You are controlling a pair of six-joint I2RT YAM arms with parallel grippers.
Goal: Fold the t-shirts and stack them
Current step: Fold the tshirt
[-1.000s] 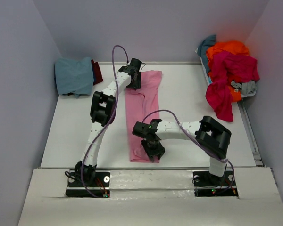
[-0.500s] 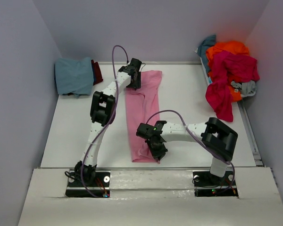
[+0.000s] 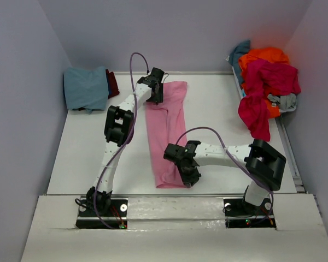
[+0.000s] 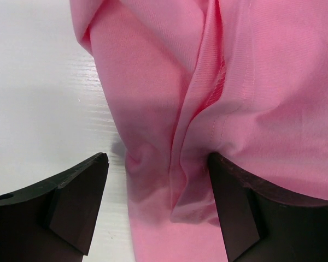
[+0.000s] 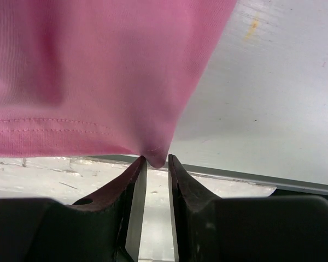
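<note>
Right wrist view showed the right gripper (image 5: 156,161) pinching a hem corner of the pink t-shirt (image 5: 98,71); the left gripper (image 4: 156,166) straddled its far end, jaws spread wide.

Bare table (image 3: 218,109) right of pink t-shirt (image 3: 165,126)

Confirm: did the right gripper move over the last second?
Yes. The right gripper slid rightward, toward its arm's base, pinching a corner of the pink t-shirt.

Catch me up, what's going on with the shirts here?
Both arms are on the pink t-shirt, laid out in a long strip. The right end effector pinches its near hem corner; the left end effector sits open over the bunched far end. A folded teal-blue shirt lies far left; an unfolded pile waits far right.
</note>
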